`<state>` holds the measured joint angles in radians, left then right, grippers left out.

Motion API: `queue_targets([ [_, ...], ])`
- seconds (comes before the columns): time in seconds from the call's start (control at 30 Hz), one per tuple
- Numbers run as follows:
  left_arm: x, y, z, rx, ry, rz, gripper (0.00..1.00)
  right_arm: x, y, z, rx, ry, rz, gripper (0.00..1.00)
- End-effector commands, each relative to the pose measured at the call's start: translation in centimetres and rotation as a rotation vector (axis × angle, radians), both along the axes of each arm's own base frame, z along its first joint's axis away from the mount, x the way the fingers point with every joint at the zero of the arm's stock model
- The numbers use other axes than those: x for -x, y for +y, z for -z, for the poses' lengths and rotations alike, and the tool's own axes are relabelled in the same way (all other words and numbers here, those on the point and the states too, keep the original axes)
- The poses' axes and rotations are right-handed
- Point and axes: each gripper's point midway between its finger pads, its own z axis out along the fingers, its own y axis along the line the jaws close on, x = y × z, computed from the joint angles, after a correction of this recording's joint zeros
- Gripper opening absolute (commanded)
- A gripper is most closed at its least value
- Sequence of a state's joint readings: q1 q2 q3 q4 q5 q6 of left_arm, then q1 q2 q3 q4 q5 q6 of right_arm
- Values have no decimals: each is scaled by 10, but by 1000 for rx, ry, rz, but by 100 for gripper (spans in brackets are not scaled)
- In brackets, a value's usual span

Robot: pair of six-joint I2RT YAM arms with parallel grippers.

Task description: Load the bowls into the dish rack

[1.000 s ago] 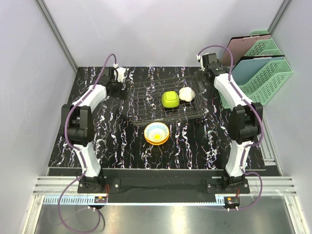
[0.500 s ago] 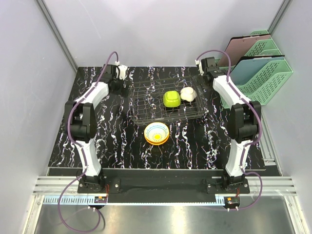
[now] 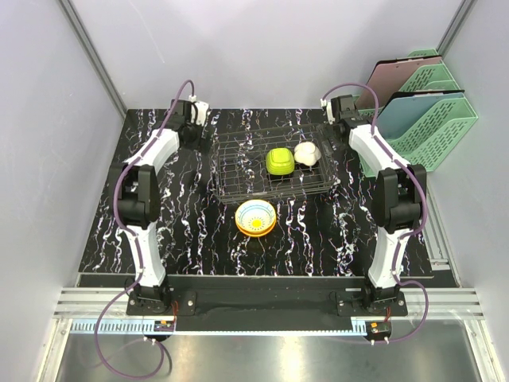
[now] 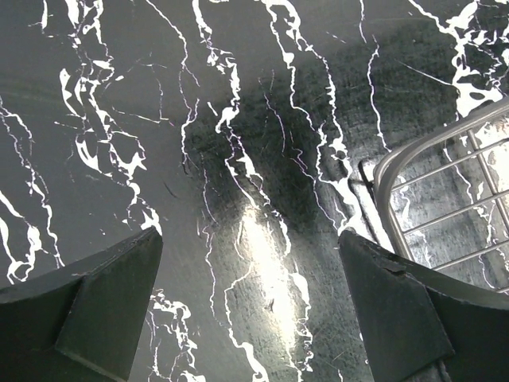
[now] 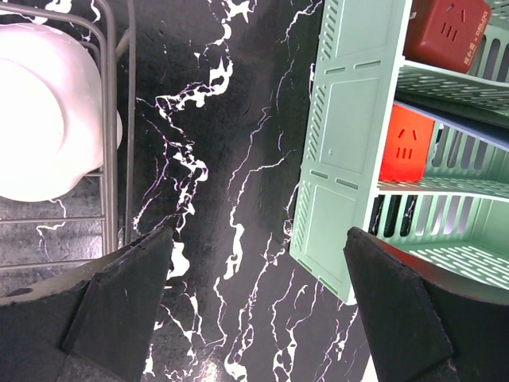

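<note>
- Inside the dish rack (image 3: 270, 163), toward its right end, you have the lime green bowl (image 3: 277, 161) and the white bowl (image 3: 305, 153) side by side.
- Just in front of the rack, the patterned bowl (image 3: 255, 217) sits upright on the counter (image 3: 183, 223).
- Beside the rack's far left corner, your left end effector (image 4: 246, 239) hangs spread wide, holding nothing.
- Between the rack's right end and the green file trays (image 5: 350, 159), your right end effector (image 5: 258, 231) is spread and empty.
</note>
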<state>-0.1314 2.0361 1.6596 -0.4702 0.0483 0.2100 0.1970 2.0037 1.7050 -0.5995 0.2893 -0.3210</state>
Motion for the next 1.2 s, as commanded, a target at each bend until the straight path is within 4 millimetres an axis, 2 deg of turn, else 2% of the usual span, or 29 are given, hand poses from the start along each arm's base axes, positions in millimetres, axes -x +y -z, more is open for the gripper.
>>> queue_targets([
  [0.0,-11,-32,-12,25,-39,60,99,24,60,32,-131,108,-132,99],
  [0.13,-16,-40,-10,14,-41,69,99,33,79,39,-130,132,-172,100],
  [0.33,-33,-46,-9,-5,-54,61,99,32,97,40,-117,133,-191,100],
  [0.43,-32,-42,-10,-19,-54,48,99,29,95,34,-106,115,-182,100],
  [0.5,-29,-37,-23,-14,-81,36,99,26,82,24,-60,83,-138,100],
  [0.57,-17,-31,-35,-5,-104,22,99,24,67,12,-10,52,-97,100],
  [0.6,-12,-28,-41,-6,-114,24,99,27,62,-1,-14,29,-92,100],
  [0.63,2,-25,-54,-5,-133,27,99,28,59,-10,-17,14,-85,100],
  [0.67,9,-24,-62,-5,-145,30,99,31,55,-28,-28,-18,-84,100],
  [0.7,24,-21,-55,-16,-123,40,99,36,53,-36,-22,-17,-92,100],
  [0.73,35,-20,-83,-6,-176,51,99,40,53,-45,-29,-28,-100,100],
  [0.77,45,-24,-89,15,-184,83,99,45,53,-67,-47,-67,-113,100],
  [0.8,60,-24,-84,7,-165,115,99,54,55,-74,-60,-58,-137,100],
  [0.83,77,-25,-106,18,-198,140,99,62,66,-81,-114,-56,-192,100],
  [0.87,88,-28,-110,36,-197,167,99,75,70,-97,-148,-68,-231,100],
  [0.9,109,-26,-116,33,-198,196,99,84,81,-102,-191,-64,-300,100],
  [0.93,122,-31,-118,53,-196,240,99,97,84,-113,-216,-78,-336,100],
  [0.97,133,-32,-119,56,-198,269,99,110,89,-112,-246,-47,-378,100],
  [1.0,154,-31,-120,47,-197,316,99,124,102,-113,-296,-20,-455,100],
  [1.07,176,-37,-118,69,-200,390,99,147,109,-110,-325,35,-500,99],
  [1.1,194,-37,-116,76,-200,409,99,158,119,-108,-355,64,-549,98],
  [1.17,210,-39,-116,91,-214,439,99,177,132,-99,-376,119,-592,95],
])
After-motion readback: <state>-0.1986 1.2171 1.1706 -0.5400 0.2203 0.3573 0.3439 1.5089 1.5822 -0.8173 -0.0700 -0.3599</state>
